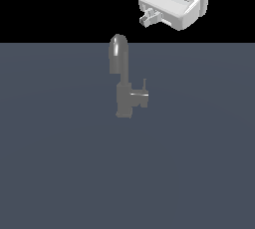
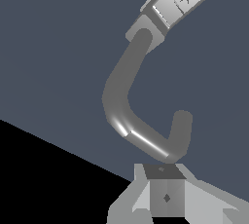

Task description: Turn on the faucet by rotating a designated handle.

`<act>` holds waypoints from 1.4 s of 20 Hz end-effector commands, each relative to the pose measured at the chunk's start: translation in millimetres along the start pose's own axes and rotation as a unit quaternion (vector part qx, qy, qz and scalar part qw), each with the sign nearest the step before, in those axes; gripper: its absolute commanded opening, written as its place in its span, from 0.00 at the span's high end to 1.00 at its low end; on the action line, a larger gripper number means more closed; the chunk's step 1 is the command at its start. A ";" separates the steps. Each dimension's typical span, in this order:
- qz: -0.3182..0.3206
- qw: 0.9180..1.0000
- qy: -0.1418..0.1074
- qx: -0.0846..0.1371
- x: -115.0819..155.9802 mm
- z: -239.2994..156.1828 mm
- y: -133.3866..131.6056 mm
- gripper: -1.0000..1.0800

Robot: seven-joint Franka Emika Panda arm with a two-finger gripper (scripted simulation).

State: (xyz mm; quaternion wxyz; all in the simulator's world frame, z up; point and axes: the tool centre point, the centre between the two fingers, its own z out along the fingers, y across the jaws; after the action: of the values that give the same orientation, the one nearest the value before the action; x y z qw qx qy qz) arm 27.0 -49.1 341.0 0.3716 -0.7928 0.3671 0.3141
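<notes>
A small grey metallic faucet [image 1: 122, 81] stands alone near the middle of a flat slate-blue bench [image 1: 55, 173] in the exterior view, its tall, round-topped glossy spout column rising from a blocky square body to just above the bench's far edge, against a black background. Jutting from the body toward the exterior view's right is the short grey stub handle [image 1: 140, 95], tipped with a thin upright pin-like lever. Further to the exterior view's right and well above the faucet, the white robot arm's tool [image 1: 148, 18] hangs in the air in the upper corner, well apart from both spout and handle, its short grey fingers [image 1: 147, 20] pointing toward the exterior view's left. The fingers appear close together and grip nothing, though from this angle it cannot be told whether they are fully pressed together.

The wrist view looks down along the tool [image 2: 165, 196], whose pale grey body fills the foreground. Beyond it the faucet [image 2: 127, 106] appears as a curved grey pipe, bending from its square body down to a hooked spout end nearest the camera. The handle cannot be made out with certainty in this view. Nothing touches the faucet.
</notes>
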 end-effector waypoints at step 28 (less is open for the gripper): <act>0.256 0.908 -0.217 0.251 194.7 71.6 25.4 1.00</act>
State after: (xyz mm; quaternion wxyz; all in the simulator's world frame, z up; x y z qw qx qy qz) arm 93.3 -70.4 147.3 0.5331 -0.4716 0.5324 0.4581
